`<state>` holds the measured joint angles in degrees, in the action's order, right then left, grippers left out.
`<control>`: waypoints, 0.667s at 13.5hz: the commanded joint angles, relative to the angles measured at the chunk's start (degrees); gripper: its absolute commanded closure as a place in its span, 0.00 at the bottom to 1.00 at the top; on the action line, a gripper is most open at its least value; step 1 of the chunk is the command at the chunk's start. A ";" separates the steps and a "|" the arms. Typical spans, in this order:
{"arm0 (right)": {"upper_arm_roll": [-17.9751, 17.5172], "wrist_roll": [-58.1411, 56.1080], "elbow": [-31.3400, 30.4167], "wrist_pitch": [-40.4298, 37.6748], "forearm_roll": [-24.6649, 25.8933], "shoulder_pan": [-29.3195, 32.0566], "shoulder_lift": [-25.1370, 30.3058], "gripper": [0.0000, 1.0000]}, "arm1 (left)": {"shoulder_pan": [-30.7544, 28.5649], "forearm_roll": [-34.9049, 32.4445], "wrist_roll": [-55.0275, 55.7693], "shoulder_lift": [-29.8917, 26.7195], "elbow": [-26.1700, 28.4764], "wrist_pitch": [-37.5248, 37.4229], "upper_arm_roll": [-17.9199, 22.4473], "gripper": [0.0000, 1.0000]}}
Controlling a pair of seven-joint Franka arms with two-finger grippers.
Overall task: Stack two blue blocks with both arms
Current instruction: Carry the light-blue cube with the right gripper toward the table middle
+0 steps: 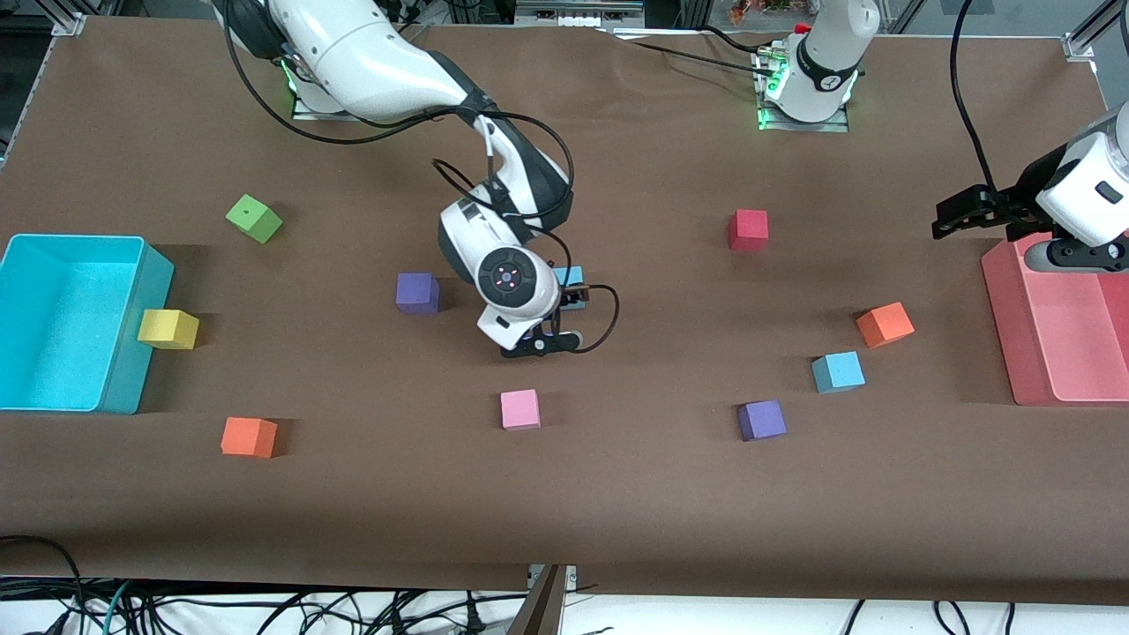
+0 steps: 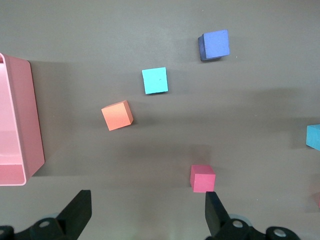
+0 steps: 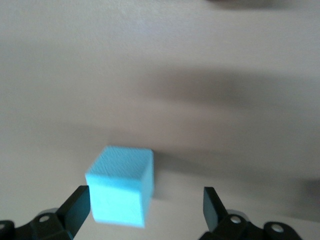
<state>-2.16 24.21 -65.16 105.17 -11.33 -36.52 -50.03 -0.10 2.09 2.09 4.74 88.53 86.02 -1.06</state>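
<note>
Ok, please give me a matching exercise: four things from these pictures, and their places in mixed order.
1 right gripper
2 left gripper
3 yellow cube
4 other blue block

a beside the turquoise bin
b over one blue block, jaws open
c beside an orange cube
d up near the pink tray, jaws open, waiting

Pairs: 1-b, 2-d, 3-a, 4-c.

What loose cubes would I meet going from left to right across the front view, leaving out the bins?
Yellow cube → orange cube → green cube → purple cube → pink cube → blue cube → red cube → second purple cube → second blue cube → second orange cube.
</note>
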 commanded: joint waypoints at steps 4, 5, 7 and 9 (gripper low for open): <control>-0.74 -17.13 -0.84 -4.00 -2.38 6.19 3.97 0.00 | 0.19 -3.23 0.11 -0.26 0.77 3.09 -0.35 0.00; -0.65 -22.05 -0.93 -4.79 -2.65 6.81 5.02 0.00 | 0.19 -3.23 0.11 -0.26 0.77 3.10 -0.35 0.00; -0.74 -28.92 -3.64 -4.71 -3.00 7.86 7.03 0.00 | 0.19 -3.14 0.11 -0.26 0.77 2.92 -0.35 0.00; -0.48 -37.95 -10.13 -1.30 -8.15 9.44 10.72 0.00 | 0.19 -3.14 0.20 -0.26 0.86 2.92 -0.35 0.00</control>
<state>-2.20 -6.16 -67.09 101.19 -15.24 -28.35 -44.92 0.00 0.29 2.09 4.93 88.61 88.14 -1.16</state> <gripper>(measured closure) 0.000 0.000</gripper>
